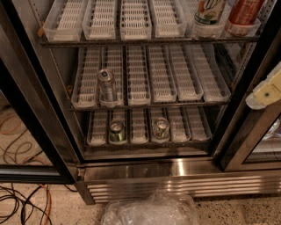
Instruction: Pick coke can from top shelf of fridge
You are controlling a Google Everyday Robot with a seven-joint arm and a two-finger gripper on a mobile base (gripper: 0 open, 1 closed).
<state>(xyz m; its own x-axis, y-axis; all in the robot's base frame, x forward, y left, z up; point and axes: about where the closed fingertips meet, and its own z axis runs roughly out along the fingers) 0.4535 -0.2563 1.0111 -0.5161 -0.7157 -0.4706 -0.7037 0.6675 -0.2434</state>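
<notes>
Gripper (266, 91): cream-coloured piece at the far R edge of view, level w/ the middle rack, in front of the black door frame, well below the target. Can't tell if it's released or clenched. The can isn't in it.

Coke can (244, 12) stands upright at the far R of the top shelf (145, 40), in the last lane tray, its top cut off by the picture edge. White-and-green can (210, 11) stands just beside it on the L.

Risks, as I judge them:
- The neighbour can is close, so a wide approach could knock it over or grab the wrong one.
- The door frame crowds the R side, so the arm could clip it going up.
- Smooth round aluminium, prob. cold & maybe damp, so it may slip if gripped off-centre.
- The tray's front lip could catch the can's base on pull-out.

Materials: fridge (175, 169) base is brushed stainless w/ a ribbed vent grille. Racks are thin metal wire. Trays are white slotted plastic in long narrow lanes. Silver can (106, 83) on the mid rack is cylindrical & shiny. Crinkly clear plastic bag (149, 210) lies on the speckled floor in front.
</notes>
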